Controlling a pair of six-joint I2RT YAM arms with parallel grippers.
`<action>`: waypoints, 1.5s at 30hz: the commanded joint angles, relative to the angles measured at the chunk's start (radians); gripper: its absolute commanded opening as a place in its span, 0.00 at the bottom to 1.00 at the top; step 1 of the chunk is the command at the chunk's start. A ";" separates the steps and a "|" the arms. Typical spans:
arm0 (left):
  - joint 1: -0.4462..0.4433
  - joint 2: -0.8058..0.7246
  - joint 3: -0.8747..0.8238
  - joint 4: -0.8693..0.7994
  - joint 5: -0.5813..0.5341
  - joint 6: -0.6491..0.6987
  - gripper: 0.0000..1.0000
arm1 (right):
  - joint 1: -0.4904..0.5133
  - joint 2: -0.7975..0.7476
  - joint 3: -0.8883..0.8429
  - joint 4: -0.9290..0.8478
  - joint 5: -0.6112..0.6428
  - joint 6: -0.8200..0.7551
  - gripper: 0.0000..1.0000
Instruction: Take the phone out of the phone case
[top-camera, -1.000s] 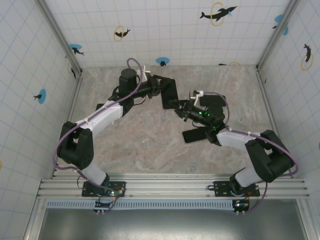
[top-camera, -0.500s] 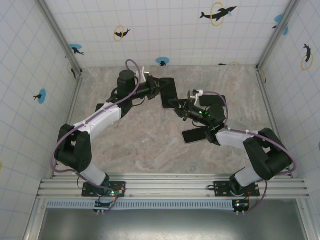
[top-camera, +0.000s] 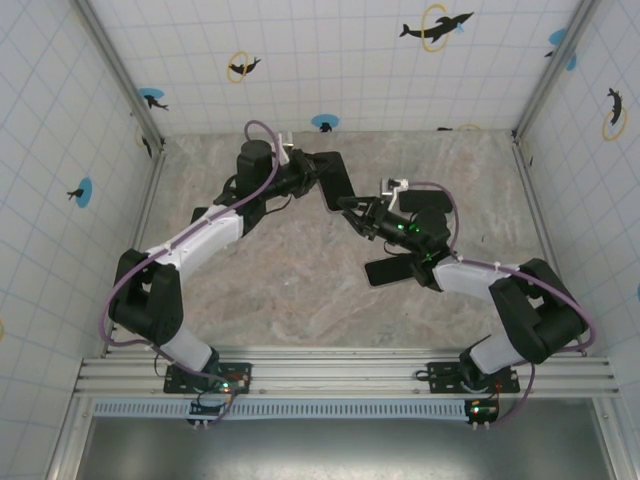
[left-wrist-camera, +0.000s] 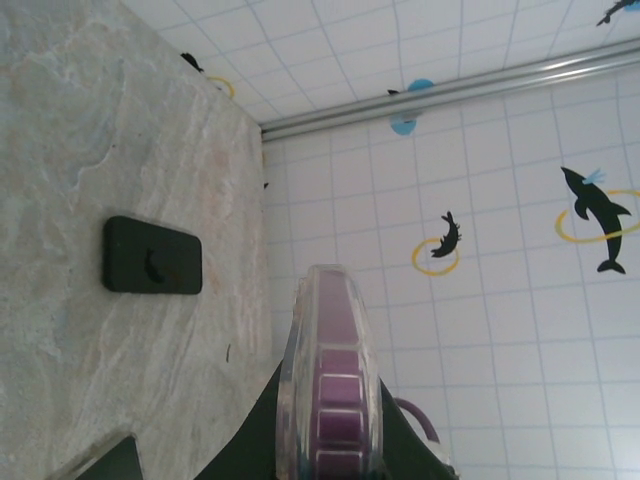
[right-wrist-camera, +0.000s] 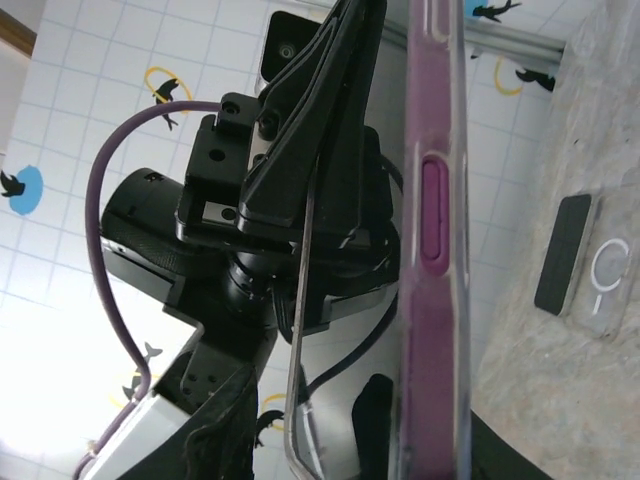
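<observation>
While the left arm stretches up the worktop (top-camera: 290, 300) and bends its wrist over toward 3 o'clock, the left hand (top-camera: 318, 176) is clamped tight on the phone (top-camera: 337, 182), lifted off the surface near 12 o'clock. The phone is held roughly flat, its purple side showing through the clear case (right-wrist-camera: 458, 300) wrapped around it. Over to the right arm: elbow folded out at 4 o'clock, forearm reaching toward 10 o'clock, and the right hand (top-camera: 352, 208) sits right at the phone's near end, at 5 o'clock from the left hand. Its fingers are partly apart. A black rectangle (top-camera: 390, 269) lies flat on the worktop beside that forearm.
</observation>
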 joint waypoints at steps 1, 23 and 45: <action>-0.010 -0.031 0.044 0.015 -0.056 -0.020 0.07 | 0.019 -0.029 -0.013 0.003 0.039 -0.107 0.41; -0.053 -0.022 -0.026 0.198 -0.174 -0.122 0.09 | 0.083 0.008 -0.054 0.118 0.211 -0.131 0.27; -0.089 -0.110 -0.110 0.323 -0.282 -0.275 0.14 | 0.086 -0.054 -0.070 -0.050 0.239 -0.353 0.09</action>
